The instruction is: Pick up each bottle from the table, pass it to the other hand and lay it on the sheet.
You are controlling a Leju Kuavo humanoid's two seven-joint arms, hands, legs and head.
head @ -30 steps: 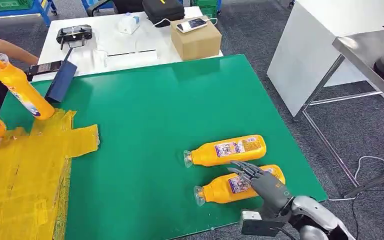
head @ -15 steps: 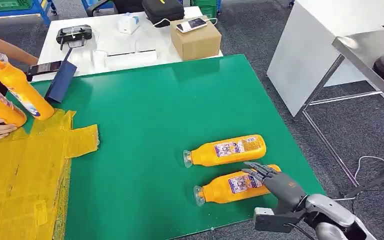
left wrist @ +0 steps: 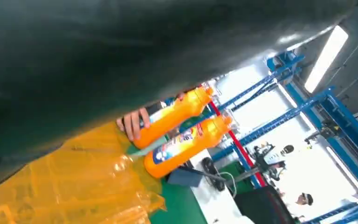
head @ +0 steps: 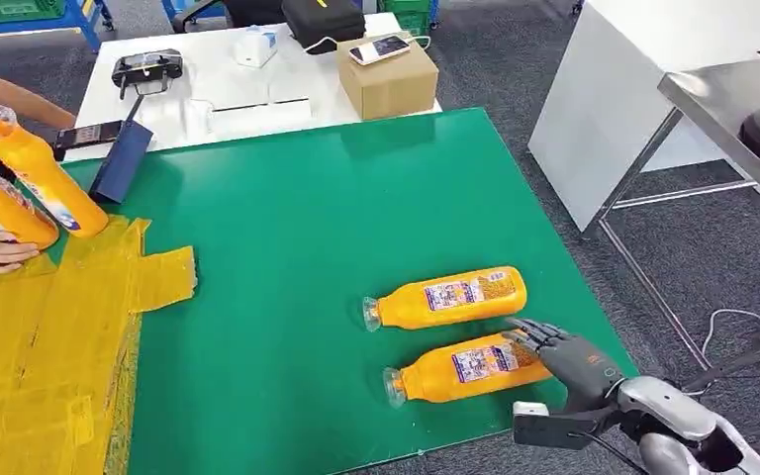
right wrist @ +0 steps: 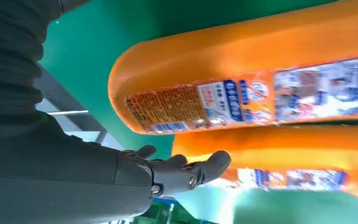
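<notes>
The right hand (head: 566, 353), fingers spread and empty, sits at the base end of the nearer orange plastic bottle (head: 465, 368), whose long axis runs leftward away from the hand.

Glossy orange plastic bottles (head: 445, 300); crinkled shiny yellow sheet (head: 49, 346).

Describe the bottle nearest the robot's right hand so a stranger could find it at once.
On the green table, look to the near right corner, where two orange bottles lie side by side on their sides. The nearer bottle is the one meant: its base end is beside the fingertips of the right hand, while the farther bottle lies beyond it.
</notes>
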